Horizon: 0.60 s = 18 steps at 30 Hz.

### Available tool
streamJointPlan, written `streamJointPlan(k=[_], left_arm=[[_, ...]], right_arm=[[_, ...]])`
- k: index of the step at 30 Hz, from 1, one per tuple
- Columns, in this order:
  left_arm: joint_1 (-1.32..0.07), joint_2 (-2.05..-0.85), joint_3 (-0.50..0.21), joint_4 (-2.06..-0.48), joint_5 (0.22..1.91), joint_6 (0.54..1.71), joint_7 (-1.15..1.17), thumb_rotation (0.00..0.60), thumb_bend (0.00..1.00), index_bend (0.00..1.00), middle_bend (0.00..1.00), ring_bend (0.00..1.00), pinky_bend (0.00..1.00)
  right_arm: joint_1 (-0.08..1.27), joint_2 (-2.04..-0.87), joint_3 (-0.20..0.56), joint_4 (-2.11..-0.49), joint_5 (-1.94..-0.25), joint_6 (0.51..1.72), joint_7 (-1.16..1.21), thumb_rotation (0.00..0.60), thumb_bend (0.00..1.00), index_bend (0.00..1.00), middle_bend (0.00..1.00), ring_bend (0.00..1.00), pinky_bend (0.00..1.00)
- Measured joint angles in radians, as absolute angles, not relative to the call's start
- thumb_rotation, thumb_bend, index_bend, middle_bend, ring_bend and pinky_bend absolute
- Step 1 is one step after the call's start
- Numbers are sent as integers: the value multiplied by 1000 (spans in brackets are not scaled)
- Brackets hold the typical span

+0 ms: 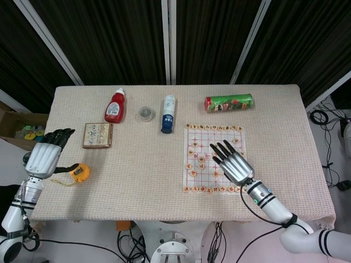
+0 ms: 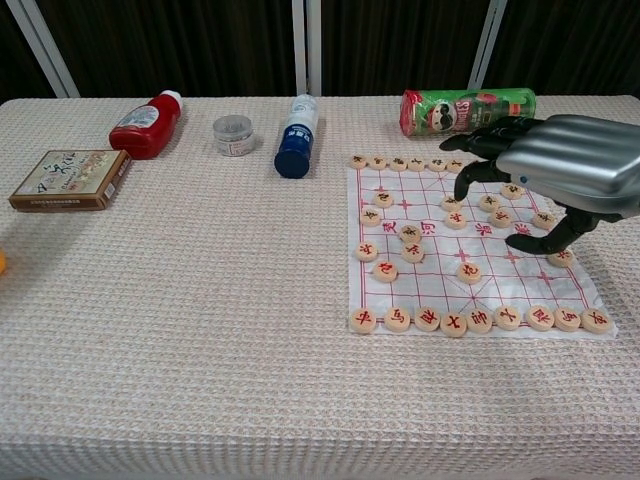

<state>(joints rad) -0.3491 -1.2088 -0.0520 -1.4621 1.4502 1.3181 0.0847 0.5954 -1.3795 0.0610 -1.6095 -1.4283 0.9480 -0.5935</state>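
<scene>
1. Out over the chess board sheet (image 1: 215,158) hangs the right hand (image 1: 231,163), fingers spread apart and holding nothing; from the chest view it floats above the sheet's right half, its fingertips (image 2: 470,172) pointing toward the far row of pieces.
2. Room around that hand is tight below, where wooden xiangqi pieces (image 2: 412,252) lie scattered mid-board, but wide bare cloth stretches to the left of the sheet and toward the near edge of the table (image 1: 142,197).
3. The sheet itself is white with a red grid, lying flat on the table's right half; round pale discs with red or dark characters line its far and near rows, and a few stand loose between.
4. Beyond the sheet's far edge a green chip can (image 1: 228,102) lies on its side, near but not touching it.
5. Over at the left edge, the left hand (image 1: 44,156) hovers off the table's side, fingers loosely spread, empty; a yellow tape measure (image 1: 80,172) lies just beside it, and a small card box (image 1: 98,135) sits further in.
6. Along the far side lie a red bottle (image 1: 114,106) and a white bottle with a blue cap (image 1: 168,114), with a small round jar (image 1: 145,113) standing between them.
7. Pieces under the right hand are hidden, and the characters on the far row's discs are too small to read.
</scene>
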Motion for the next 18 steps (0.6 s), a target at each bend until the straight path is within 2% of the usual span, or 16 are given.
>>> streamJointPlan(k=[18], left_arm=[[-323, -1218, -48, -1403, 1459, 1320, 11, 448, 128, 109, 125, 118, 208]], right_arm=[[687, -1606, 83, -1402, -1394, 898, -567, 600, 284, 359, 20, 0, 0]])
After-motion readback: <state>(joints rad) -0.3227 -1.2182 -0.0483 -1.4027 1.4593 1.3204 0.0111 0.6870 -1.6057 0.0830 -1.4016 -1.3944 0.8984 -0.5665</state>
